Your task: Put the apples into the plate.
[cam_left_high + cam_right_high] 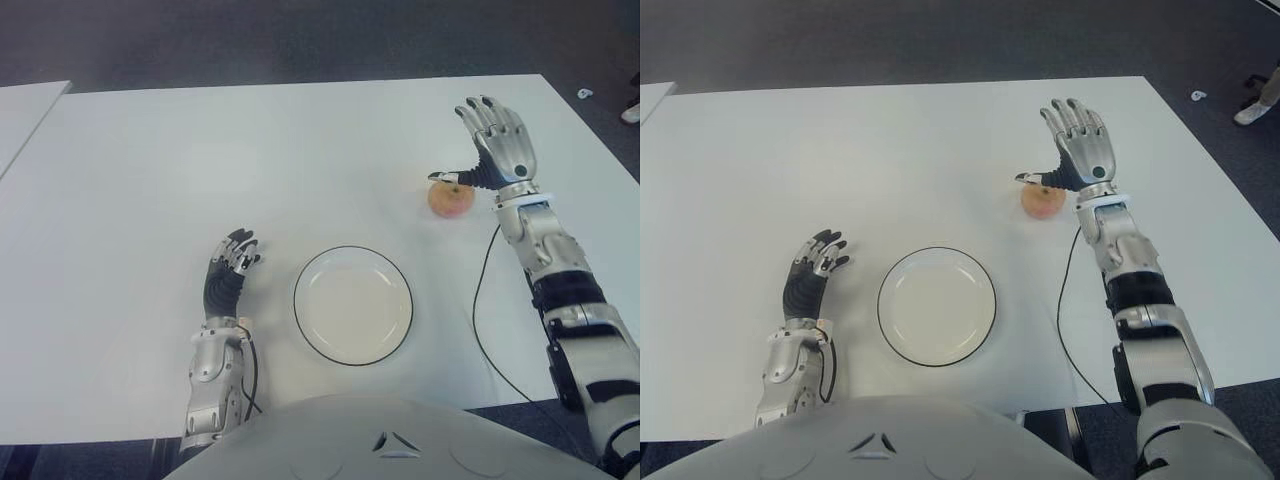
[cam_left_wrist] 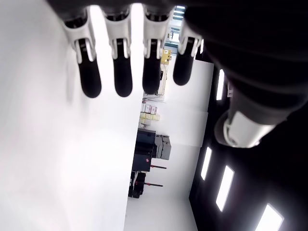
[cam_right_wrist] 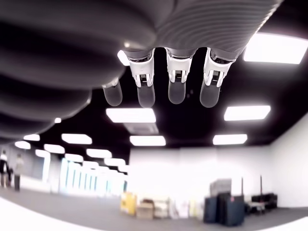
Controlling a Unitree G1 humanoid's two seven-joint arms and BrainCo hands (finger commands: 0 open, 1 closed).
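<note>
White and broad, the table [image 1: 150, 180] filled most of both eye views, with dark floor beyond its far edge and a second white surface [image 1: 25, 110] just past its left corner. Largest of the things on it was the round white plate [image 1: 353, 304] with a thin dark rim, which sat near the robot's body, off to the right of the left hand's fingertips and well short of the right hand's. The right hand [image 1: 498, 140] was raised over the far right part of the table, its four fingers [image 1: 1072, 115] stretched straight and slightly apart, pointing away from the robot, gripping nothing; the right wrist view showed those fingers extended against the ceiling lights. Its thumb reached sideways over the single apple [image 1: 450, 199], which lay on the table just below and beside the palm, not enclosed by the fingers; whether the thumb tip touched it could not be told. The left hand [image 1: 229, 270] showed just left of the plate, low over the table, fingers [image 2: 122, 72] loosely extended, side by side, holding nothing.
</note>
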